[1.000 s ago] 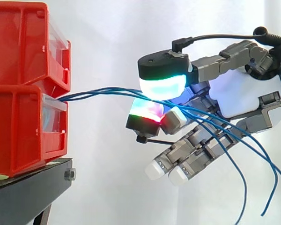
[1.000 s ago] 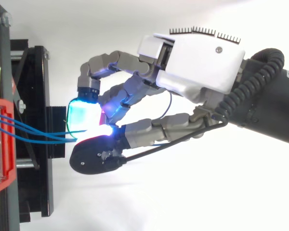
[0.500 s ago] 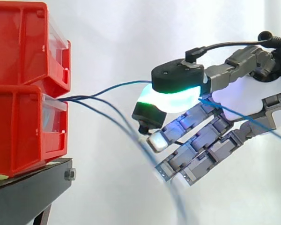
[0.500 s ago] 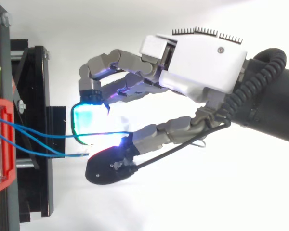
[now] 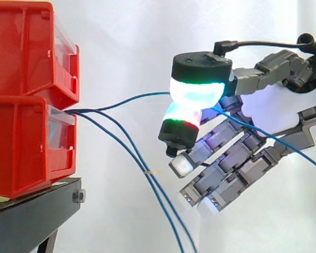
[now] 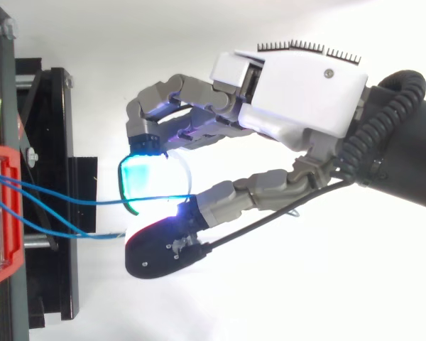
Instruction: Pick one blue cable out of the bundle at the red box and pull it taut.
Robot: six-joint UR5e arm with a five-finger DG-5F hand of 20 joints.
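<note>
Clearly pinched — blue cable (image 5: 142, 95) in hand (image 6: 298, 92).

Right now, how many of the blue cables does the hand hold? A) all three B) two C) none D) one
D: one blue cable runs from the red bins into the pinch of the hand; the two other cables hang loose below.

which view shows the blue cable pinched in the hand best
Side view: the pinched blue cable runs clear from the red box into the fingertips of the hand and out behind, above two drooping cables. Top view shows it from box to fingertips, where the hand covers it.
</note>
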